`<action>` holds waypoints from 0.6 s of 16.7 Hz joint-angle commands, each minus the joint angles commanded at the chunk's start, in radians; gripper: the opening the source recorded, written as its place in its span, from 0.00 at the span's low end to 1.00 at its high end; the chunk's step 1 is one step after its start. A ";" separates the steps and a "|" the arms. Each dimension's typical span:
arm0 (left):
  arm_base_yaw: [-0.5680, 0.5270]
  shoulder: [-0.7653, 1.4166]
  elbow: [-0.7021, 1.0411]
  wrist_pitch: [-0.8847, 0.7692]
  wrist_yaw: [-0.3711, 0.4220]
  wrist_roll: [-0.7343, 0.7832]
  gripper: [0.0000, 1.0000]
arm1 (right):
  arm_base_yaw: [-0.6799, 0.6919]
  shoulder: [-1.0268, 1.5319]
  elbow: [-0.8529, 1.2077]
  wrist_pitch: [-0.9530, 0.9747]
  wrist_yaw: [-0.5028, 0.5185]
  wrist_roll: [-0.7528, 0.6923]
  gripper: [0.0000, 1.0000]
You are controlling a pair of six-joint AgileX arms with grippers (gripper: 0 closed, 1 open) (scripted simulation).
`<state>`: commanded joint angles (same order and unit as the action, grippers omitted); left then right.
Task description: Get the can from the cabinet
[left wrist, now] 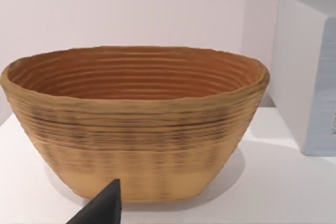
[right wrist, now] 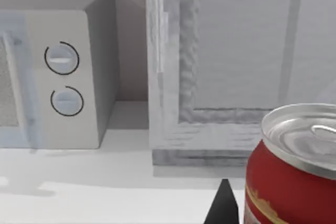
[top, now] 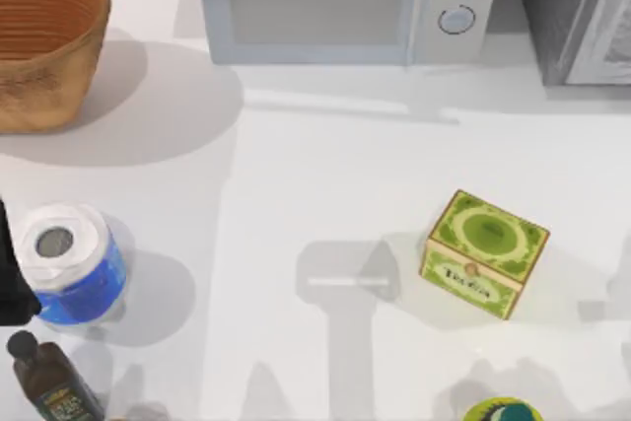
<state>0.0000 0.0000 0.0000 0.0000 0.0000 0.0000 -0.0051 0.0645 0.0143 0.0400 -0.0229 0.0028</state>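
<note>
The can (right wrist: 294,174), red with a silvery top, stands upright very close to the right wrist camera, outside the cabinet. A dark part of my right gripper (right wrist: 223,209) shows just beside the can; whether it holds the can is unclear. Behind them rises the cabinet (right wrist: 173,124), dark grey and speckled with a pale door panel. It also stands at the table's back right corner (top: 557,17). My left arm is parked at the table's left edge, and a dark part of my left gripper (left wrist: 105,208) faces the basket.
A woven basket (top: 44,56) stands at the back left, a light grey microwave (top: 335,7) at the back centre. A green tea box (top: 483,255) sits right of centre. A blue-wrapped paper roll (top: 67,261) and a dark bottle (top: 49,386) stand front left. A green-and-yellow lid (top: 503,411) lies at the front edge.
</note>
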 joint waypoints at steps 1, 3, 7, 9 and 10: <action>0.000 0.000 0.000 0.000 0.000 0.000 1.00 | -0.005 0.039 0.010 0.028 -0.016 0.001 0.00; 0.000 0.000 0.000 0.000 0.000 0.000 1.00 | -0.017 0.144 0.039 0.105 -0.061 0.003 0.00; 0.000 0.000 0.000 0.000 0.000 0.000 1.00 | -0.050 0.440 0.121 0.323 -0.189 0.010 0.00; 0.000 0.000 0.000 0.000 0.000 0.000 1.00 | -0.069 0.619 0.171 0.456 -0.267 0.014 0.00; 0.000 0.000 0.000 0.000 0.000 0.000 1.00 | -0.080 0.714 0.198 0.527 -0.308 0.017 0.00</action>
<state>0.0000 0.0000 0.0000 0.0000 0.0000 0.0000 -0.0851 0.7784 0.2119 0.5667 -0.3313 0.0193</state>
